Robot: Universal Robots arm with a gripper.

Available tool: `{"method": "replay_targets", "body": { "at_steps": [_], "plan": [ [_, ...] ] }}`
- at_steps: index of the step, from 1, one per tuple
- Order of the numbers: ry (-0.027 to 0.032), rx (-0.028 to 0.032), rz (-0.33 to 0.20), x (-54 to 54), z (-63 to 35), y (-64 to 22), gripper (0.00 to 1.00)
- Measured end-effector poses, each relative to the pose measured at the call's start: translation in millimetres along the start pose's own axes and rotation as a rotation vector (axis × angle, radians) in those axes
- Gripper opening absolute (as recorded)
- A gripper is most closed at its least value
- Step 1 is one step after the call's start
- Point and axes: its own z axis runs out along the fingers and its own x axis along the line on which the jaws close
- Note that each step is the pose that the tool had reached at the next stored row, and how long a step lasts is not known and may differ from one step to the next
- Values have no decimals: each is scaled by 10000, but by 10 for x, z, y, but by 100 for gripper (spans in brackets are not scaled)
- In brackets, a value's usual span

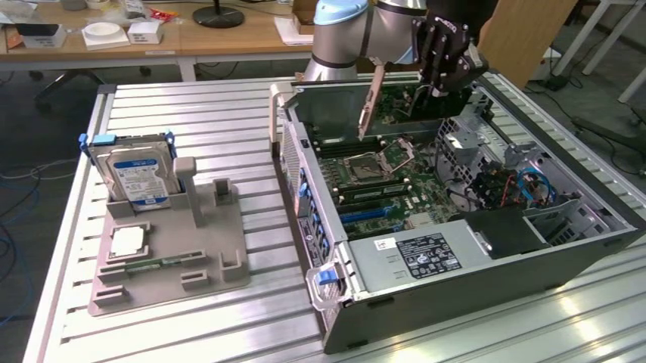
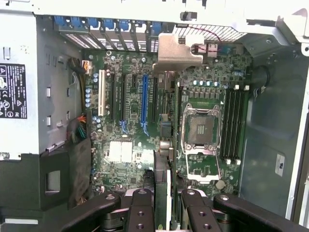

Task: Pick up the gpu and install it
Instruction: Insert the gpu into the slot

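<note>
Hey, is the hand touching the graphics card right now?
Touching. The wrist view shows the graphics card edge-on, clamped between the hand's fingers; in the exterior view it hangs from the hand above the open computer case.

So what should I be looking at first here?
The opened computer case lies on its side at the exterior view's right, its motherboard bare. Above it, the arm's gripper holds the gpu upright over the board. On the exterior view's left, a hard drive stands in a grey holder.
</note>
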Motion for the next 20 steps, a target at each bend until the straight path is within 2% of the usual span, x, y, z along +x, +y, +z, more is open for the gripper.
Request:
{"method": "replay_targets", "body": {
  "at_steps": [9, 20],
  "plan": [
    [2, 65, -17, 1, 58, 4, 26],
    [16, 100, 186, 3, 123, 9, 26]
  ]
}}
